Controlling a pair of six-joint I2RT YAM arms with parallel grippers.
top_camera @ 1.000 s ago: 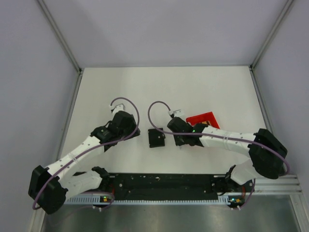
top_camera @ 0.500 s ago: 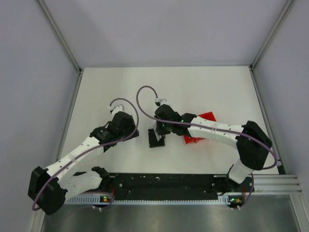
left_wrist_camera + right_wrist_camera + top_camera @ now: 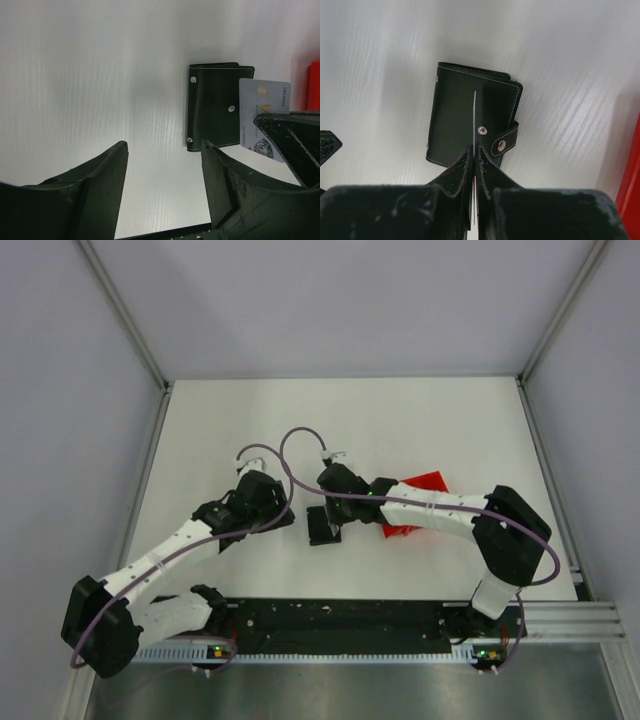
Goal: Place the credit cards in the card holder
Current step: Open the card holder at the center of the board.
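The black card holder (image 3: 452, 117) lies folded on the white table, its snap tab (image 3: 503, 142) unfastened; it also shows in the left wrist view (image 3: 212, 112) and the top view (image 3: 322, 530). My right gripper (image 3: 474, 148) is shut on a pale credit card (image 3: 474, 117), held edge-on just above the holder's middle. The left wrist view shows that card's face (image 3: 264, 112), pale blue-grey with a gold chip. My left gripper (image 3: 164, 147) is open and holds nothing, a short way to the left of the holder. Other credit cards are hidden.
A red shallow tray (image 3: 418, 490) sits right of the holder, partly under my right forearm; its edge shows in the right wrist view (image 3: 631, 180). My left gripper's fingertip (image 3: 327, 145) shows at the left there. Table walls lie far off.
My right arm has swung left from the red tray to above the card holder, carrying the card. My left gripper has edged right toward the holder.
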